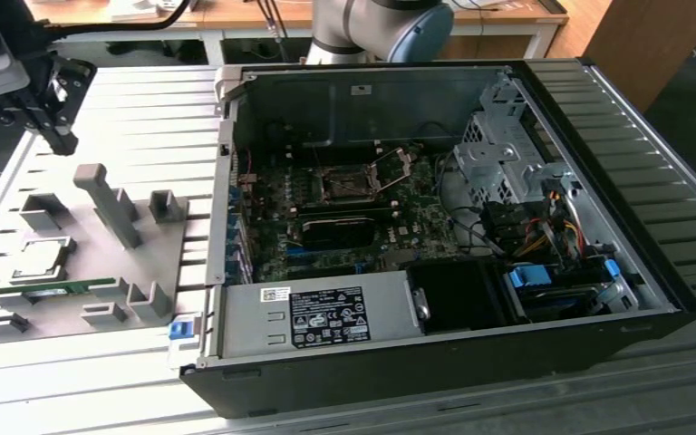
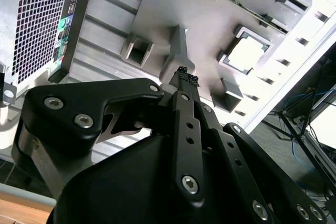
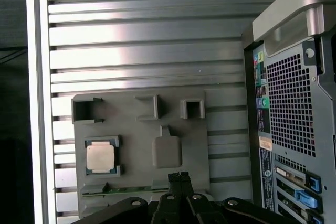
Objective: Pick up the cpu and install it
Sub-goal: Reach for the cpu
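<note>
The cpu (image 1: 36,256), a small square chip with a shiny metal top, lies in a grey fixture pocket on the exterior view's left, outside the computer. It appears in both wrist views (image 2: 247,53) (image 3: 100,157). My gripper (image 1: 61,140) hangs above the table beyond the fixture plate, well away from the cpu and higher than it. Its dark fingertips (image 2: 184,75) (image 3: 179,177) are pressed together with nothing between them. The motherboard's socket (image 1: 351,181) sits inside the open case with its metal frame raised.
The grey fixture plate (image 1: 106,272) carries upright blocks (image 1: 112,204) and a narrow green memory stick (image 1: 52,290). The open computer case (image 1: 445,82) fills the middle, with its power supply (image 1: 323,313) along the near side and cables (image 1: 542,227) on the exterior view's right.
</note>
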You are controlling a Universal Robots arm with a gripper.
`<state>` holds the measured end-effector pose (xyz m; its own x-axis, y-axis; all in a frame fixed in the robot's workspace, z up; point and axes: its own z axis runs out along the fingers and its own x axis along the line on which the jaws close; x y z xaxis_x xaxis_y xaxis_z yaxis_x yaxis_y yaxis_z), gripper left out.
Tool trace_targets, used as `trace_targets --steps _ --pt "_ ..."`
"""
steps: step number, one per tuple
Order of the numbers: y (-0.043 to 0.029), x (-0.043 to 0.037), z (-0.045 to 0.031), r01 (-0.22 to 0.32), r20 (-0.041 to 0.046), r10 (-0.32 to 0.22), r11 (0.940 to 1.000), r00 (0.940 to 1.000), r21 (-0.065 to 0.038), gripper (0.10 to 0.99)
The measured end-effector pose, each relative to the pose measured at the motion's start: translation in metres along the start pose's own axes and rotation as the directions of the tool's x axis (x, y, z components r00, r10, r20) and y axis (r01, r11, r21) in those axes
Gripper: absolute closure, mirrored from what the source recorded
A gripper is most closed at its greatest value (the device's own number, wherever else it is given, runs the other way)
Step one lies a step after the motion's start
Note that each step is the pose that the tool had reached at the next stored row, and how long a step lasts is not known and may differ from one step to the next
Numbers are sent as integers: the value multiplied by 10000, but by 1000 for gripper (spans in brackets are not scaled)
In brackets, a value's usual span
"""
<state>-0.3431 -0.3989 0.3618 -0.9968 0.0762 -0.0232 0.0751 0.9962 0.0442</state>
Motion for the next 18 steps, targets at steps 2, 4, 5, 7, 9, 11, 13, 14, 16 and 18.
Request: trace_targets --steps 2,4,5,7,9,11,13,14,16,18 --pt "-1 19 2 0 1 0 10000 10000 -1 980" --pt "-3 39 3 0 0 0 10000 10000 0 980" --pt "-4 49 3 0 0 0 10000 10000 0 980" --pt "-5 69 4 0 0 0 10000 10000 0 980" --pt "-7 88 6 0 0 0 10000 10000 0 980" --pt "-8 107 7 0 0 0 10000 10000 0 980" --pt "-10 125 8 0 0 0 10000 10000 0 980" --pt "-11 134 9 0 0 0 10000 10000 0 980" --pt "-12 152 11 0 0 0 10000 10000 0 980" --pt "-16 207 15 0 0 0 10000 10000 0 980"
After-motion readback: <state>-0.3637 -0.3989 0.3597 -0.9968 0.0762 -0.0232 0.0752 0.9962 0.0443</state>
